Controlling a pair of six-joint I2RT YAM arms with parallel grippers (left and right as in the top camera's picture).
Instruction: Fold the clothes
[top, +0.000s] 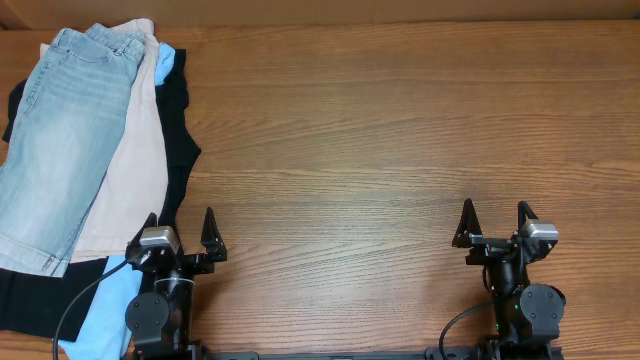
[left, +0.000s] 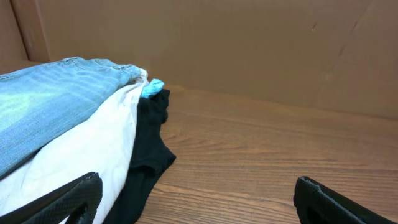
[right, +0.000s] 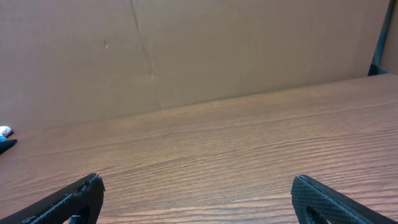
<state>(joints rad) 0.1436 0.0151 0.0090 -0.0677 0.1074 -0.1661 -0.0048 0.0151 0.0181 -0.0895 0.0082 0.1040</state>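
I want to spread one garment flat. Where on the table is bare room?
Bare table from the black garment to the right edge, ahead of the right gripper. Crowded at left: denim shorts on beige shorts, a sky-blue garment beneath, beside the left gripper.

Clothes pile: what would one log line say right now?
clothes: stacked, denim shorts on top | left gripper: open, empty, near pile | right gripper: open, empty

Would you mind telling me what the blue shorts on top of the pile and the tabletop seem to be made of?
The blue shorts look like light-wash denim: faded weave, stitched seams, hemmed cuff. The tabletop looks like wood or wood-grain laminate, matte, with long grain lines; I cannot tell which.
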